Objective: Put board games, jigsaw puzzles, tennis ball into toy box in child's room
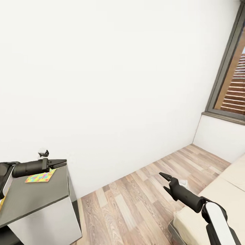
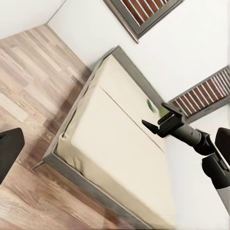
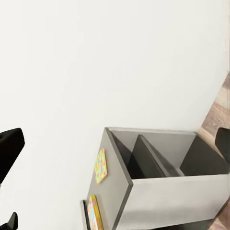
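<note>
The left gripper hangs just above the table, its dark fingers spread wide open and nothing held. Just beside it, flat on the table's grey top near the far edge, lies a jigsaw puzzle with its yellow, pink, blue and green mosaic facing up. The right wrist view shows that same table from the side, its open dark compartments visible, with the mosaic puzzle on its top and a second colourful flat piece further along the same surface; whether that one is a puzzle or a game box cannot be told.

The right gripper is well apart from the table, out over the wood-plank floor and near the corner of the bed. Its fingers are spread in a moderate V, holding nothing. In the left wrist view this gripper hovers above the bed's beige mattress, and something small and greenish lies on the mattress just behind the fingers, too small to identify.
</note>
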You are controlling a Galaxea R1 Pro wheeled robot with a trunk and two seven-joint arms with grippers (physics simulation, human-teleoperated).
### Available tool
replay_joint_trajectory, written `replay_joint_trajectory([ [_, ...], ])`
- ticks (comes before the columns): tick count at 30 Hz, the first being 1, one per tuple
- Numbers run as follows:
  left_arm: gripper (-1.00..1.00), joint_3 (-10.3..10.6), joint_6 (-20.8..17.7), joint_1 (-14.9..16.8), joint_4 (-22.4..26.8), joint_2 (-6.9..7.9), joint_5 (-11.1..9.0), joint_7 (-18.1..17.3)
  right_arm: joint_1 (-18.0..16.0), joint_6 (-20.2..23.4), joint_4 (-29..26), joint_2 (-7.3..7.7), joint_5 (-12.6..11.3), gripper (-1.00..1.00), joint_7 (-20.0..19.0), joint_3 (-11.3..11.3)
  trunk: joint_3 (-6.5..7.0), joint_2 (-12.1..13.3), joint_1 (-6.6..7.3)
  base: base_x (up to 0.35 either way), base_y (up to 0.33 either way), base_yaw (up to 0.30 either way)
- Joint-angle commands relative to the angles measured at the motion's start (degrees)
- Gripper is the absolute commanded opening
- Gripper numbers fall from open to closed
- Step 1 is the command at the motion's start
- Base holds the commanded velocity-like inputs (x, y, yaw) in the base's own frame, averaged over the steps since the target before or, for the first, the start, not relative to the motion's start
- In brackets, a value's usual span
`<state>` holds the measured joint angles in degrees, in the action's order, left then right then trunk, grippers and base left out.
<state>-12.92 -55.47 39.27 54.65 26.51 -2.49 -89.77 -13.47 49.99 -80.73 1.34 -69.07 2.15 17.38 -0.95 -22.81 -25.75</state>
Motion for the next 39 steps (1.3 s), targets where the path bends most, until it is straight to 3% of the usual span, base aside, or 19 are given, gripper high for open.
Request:
replay_joint_trajectory([
  [1, 1.0, 0.02, -0.61, 0.01, 0.02, 0.03, 0.03, -0.23, -0.06, 0.27, 0.0, -0.02, -0.27, 1.0, 0.23, 0.07, -0.1, -0.11, -0.03, 0.0, 0.0, -0.277],
  [20, 1.0, 0.08, -0.61, 0.01, 0.02, 0.03, 0.03, -0.23, -0.06, 0.24, 0.38, 0.03, -0.27, 1.0, 0.23, 0.11, -0.1, -0.11, -0.03, -0.011, -0.012, -0.277],
  [39, 1.0, 0.17, -0.61, 0.01, 0.02, -0.06, 0.09, -0.23, -0.06, 0.19, 0.4, 0.06, -0.25, 1.0, 0.23, 0.15, -0.19, -0.11, -0.03, -0.174, -0.193, -0.277],
])
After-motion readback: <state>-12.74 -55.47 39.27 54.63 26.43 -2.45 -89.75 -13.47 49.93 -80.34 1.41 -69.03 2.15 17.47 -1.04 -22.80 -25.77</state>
